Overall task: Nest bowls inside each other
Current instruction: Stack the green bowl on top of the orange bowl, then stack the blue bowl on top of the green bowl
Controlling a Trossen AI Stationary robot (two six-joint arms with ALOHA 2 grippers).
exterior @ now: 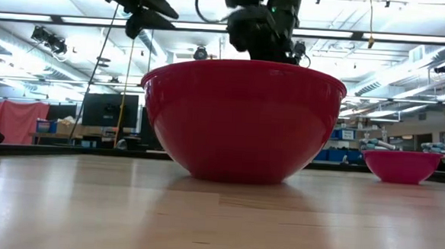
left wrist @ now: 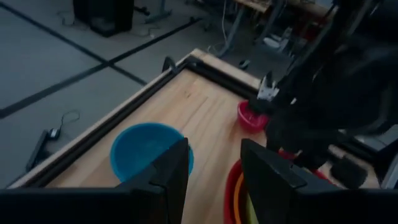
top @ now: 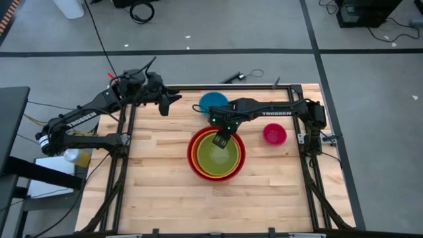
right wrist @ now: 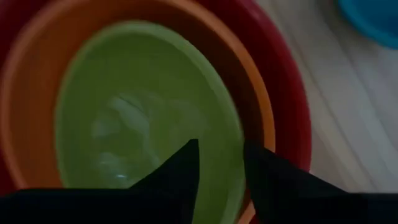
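The red bowl [exterior: 242,118] stands on its base at the table's middle. The orange bowl [right wrist: 262,118] sits inside it, and the yellow-green bowl [top: 215,158] sits inside the orange one. My right gripper [top: 222,139] points steeply down over the stack's far rim, open, one finger inside the yellow-green bowl [right wrist: 137,124] and one outside its wall. The blue bowl [top: 211,102] stands alone near the far edge. The small magenta bowl [top: 274,134] stands alone to the right. My left gripper [top: 165,104] waits open, raised above the table's far left corner. My right gripper straddles the yellow-green bowl's far rim [right wrist: 239,140] from above, with a gap showing between its fingers. Whether either finger touches the rim, I cannot tell. The bowl rests nested in the orange bowl.
A dark metal frame [top: 310,119] runs around the wooden table [top: 158,185]. Bare wood lies on the near half and left of the stack. Beyond the left edge are a dark panel [top: 10,125] and a bottle [top: 74,156].
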